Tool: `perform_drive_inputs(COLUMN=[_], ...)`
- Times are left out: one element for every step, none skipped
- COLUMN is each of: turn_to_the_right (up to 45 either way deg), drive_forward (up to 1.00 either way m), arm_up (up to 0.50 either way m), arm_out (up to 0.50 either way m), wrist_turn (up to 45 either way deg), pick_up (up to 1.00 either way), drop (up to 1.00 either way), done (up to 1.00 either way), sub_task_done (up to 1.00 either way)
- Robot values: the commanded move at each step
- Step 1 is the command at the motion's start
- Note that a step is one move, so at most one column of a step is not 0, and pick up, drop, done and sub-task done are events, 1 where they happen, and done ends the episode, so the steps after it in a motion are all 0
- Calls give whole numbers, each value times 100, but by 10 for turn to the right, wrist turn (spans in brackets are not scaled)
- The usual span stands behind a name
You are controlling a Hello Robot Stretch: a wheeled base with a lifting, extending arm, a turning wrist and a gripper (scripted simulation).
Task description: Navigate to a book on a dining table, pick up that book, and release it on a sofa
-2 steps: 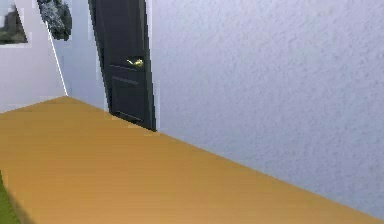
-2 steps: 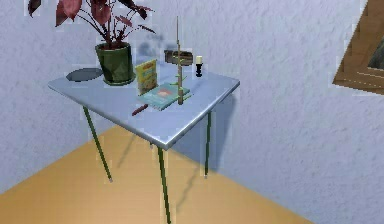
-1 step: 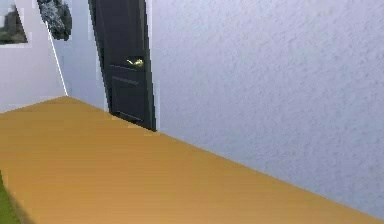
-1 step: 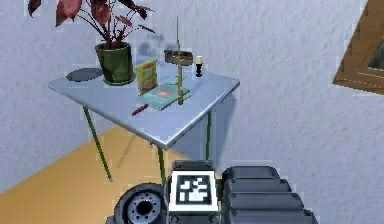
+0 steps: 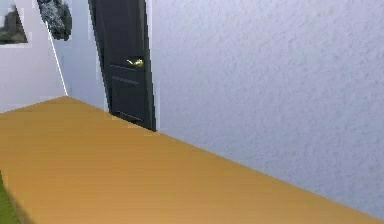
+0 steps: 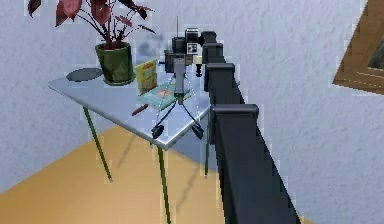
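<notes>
Arm side view: arm (image 6: 235, 130) reaches toward grey table (image 6: 100, 100); gripper (image 6: 177, 125) shows at its near edge. Flat pale green book (image 6: 162, 97) lies on the tabletop by the fingers (image 6: 160, 125); contact unclear. Cannot tell grip state or whether anything is held. Potted plant (image 6: 113, 55) and plate (image 6: 82, 73) behind. Forward view: dark door (image 5: 125, 60), white wall (image 5: 270, 80)

No legible txt, nos. or signs anywhere. The yellow-green item (image 6: 147, 72) standing on the worktop (image 6: 95, 95) has a patterned face, but it's too small to read. The wall pics (image 5: 55, 18) in the forward view and the framed pic (image 6: 365, 62) at the arm side view's right carry no readable print.
</notes>
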Motion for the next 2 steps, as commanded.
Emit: perform_drive_inputs(turn_to_the_right=[0, 0], drive_forward=[0, 0], arm_up=[0, 0], arm_out=[0, 0], wrist_turn=[450, 450], pick_up=[0, 0], drop=[0, 0], done=[0, 0], sub_task_done=[0, 0])
